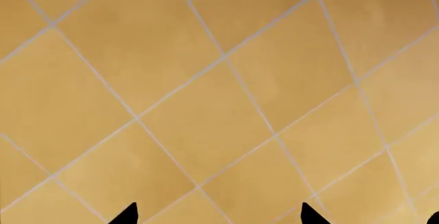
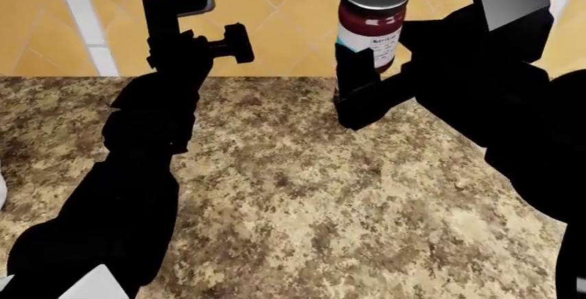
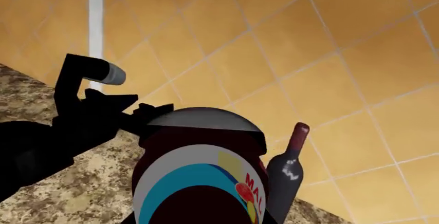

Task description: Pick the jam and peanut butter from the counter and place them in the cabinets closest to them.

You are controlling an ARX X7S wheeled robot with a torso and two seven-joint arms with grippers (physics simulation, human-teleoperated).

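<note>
The jam [image 2: 372, 28], a dark red jar with a grey-black lid and a white label, is held above the counter [image 2: 302, 203] in front of the tiled wall. My right gripper [image 2: 370, 69] is shut on its lower half. In the right wrist view the jam [image 3: 199, 172] fills the lower middle and hides the fingers. My left gripper [image 2: 230, 42] is raised at the same height, left of the jar and apart from it. Its fingertips [image 1: 129, 215] stand wide apart, open, with only wall tiles between them. The peanut butter is out of view.
A tall dark wine bottle [image 3: 287, 175] stands on the counter [image 3: 61, 196] just behind the jam, by the orange tiled wall [image 1: 219, 80]. A white vertical strip [image 2: 82, 18] runs down the wall at the left. A white object [image 2: 3, 196] shows at the counter's left edge.
</note>
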